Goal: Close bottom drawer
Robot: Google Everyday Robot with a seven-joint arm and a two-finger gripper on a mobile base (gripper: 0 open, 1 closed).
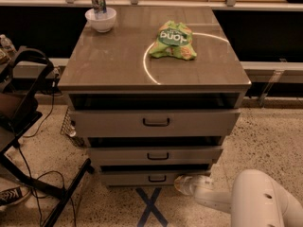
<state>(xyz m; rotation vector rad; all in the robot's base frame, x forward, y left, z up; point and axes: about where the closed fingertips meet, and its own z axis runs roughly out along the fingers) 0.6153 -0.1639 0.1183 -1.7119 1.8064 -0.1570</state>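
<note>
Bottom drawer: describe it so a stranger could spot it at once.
Find the grey-brown cabinet topped by a green snack bag. Of its three stacked drawers, the bottom drawer is the lowest, nearest the floor, with the gripper beside its right end.

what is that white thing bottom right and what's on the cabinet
One camera looks down at the front of a grey-brown three-drawer cabinet. The white rounded thing is a robot arm; its gripper, the clamp at the tip, sits low by the right end of the bottom drawer, the lowest shallow panel with a small dark handle, which looks nearly pushed in. On top lie a crumpled green snack bag and a white bowl with a metal can standing in it. I see nothing held.
</note>
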